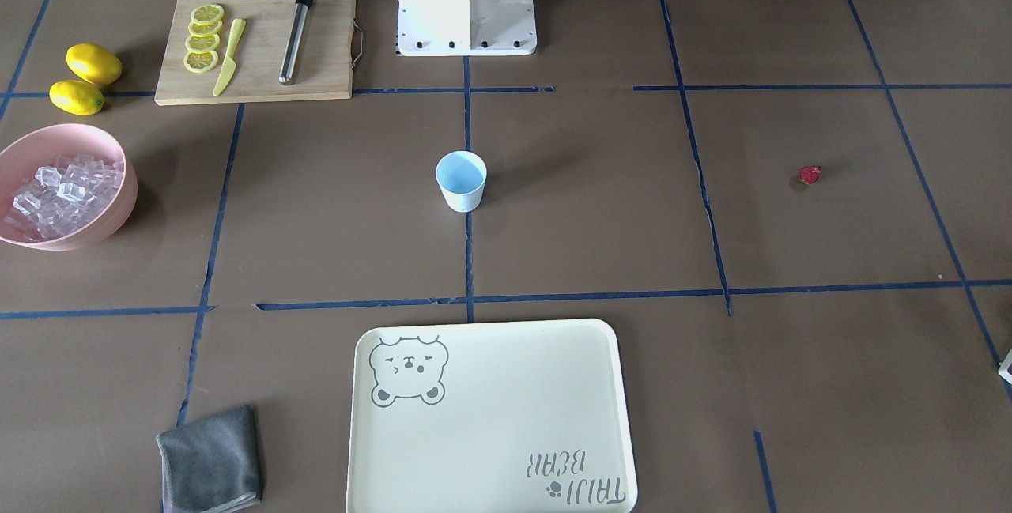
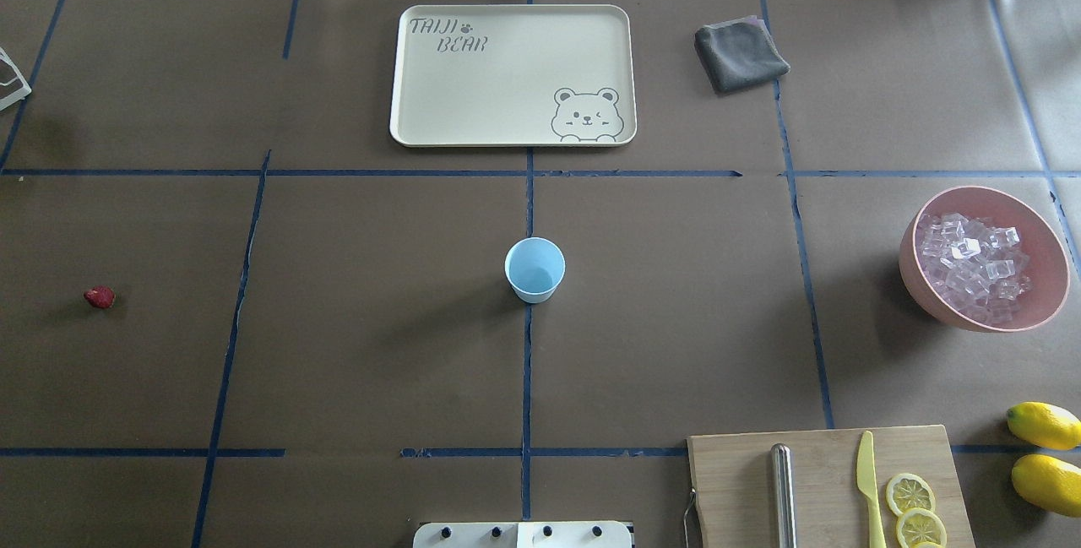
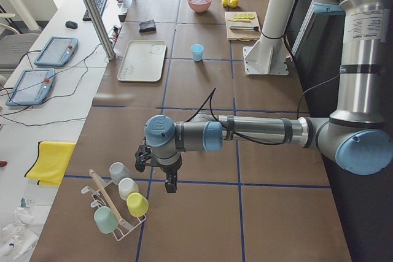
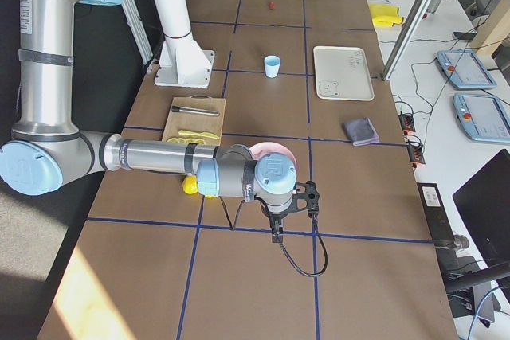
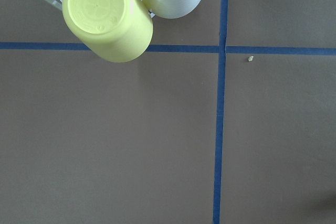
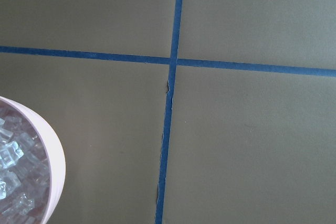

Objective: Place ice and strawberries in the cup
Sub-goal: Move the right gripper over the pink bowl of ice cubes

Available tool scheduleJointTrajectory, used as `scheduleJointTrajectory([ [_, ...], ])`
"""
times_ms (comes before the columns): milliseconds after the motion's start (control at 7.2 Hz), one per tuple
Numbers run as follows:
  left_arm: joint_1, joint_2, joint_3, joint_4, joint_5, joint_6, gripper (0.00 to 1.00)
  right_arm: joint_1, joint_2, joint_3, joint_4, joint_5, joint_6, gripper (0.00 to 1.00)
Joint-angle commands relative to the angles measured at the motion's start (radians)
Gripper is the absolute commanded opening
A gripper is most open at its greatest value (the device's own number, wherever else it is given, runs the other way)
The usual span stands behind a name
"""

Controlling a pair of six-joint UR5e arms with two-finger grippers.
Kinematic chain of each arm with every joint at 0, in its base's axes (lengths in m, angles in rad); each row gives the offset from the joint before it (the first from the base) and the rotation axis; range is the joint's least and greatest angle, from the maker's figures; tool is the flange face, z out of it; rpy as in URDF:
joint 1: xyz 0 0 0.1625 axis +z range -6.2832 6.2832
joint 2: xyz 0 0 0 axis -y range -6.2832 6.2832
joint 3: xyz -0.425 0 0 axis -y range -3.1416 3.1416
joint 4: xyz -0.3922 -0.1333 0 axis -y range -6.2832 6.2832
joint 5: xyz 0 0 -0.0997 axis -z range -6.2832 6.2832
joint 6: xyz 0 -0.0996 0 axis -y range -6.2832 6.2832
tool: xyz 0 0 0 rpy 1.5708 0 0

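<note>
The pale blue cup [image 1: 461,180] stands upright and empty at the table's centre [image 2: 535,269]. The ice [image 1: 59,190] fills a pink bowl [image 2: 916,269] on the robot's right; its edge shows in the right wrist view [image 6: 10,182]. One dark red strawberry [image 1: 809,175] lies alone on the robot's left [image 2: 100,297]. My left gripper [image 3: 169,182] hangs over the table's left end, beside a cup rack. My right gripper [image 4: 276,232] hangs just beyond the pink bowl. Each shows in the side view on its own side, but I cannot tell whether they are open or shut.
A cream bear tray [image 2: 422,122] and a grey cloth [image 2: 741,56] lie on the far side. A cutting board [image 1: 316,74] holds lemon slices, a yellow knife and a metal rod. Two lemons [image 1: 85,77] sit beside it. A rack of upturned cups [image 5: 107,17] stands near my left gripper.
</note>
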Motion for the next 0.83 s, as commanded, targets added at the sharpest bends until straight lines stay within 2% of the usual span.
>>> scheduleJointTrajectory([
  [0,0.002,-0.005,-0.013,-0.004,-0.002,-0.006,1.00,0.000,-0.007,0.060,0.000,0.011,0.002,1.00],
  [278,0.039,0.006,-0.004,-0.018,-0.005,-0.009,1.00,-0.010,0.009,0.136,-0.011,0.011,0.019,1.00],
  [417,0.043,-0.006,-0.007,-0.021,-0.004,-0.006,1.00,-0.021,0.015,0.132,-0.006,0.014,0.059,1.00],
  [695,0.054,-0.026,0.005,-0.041,-0.004,0.001,1.00,-0.142,0.024,0.207,0.001,0.020,0.117,0.99],
])
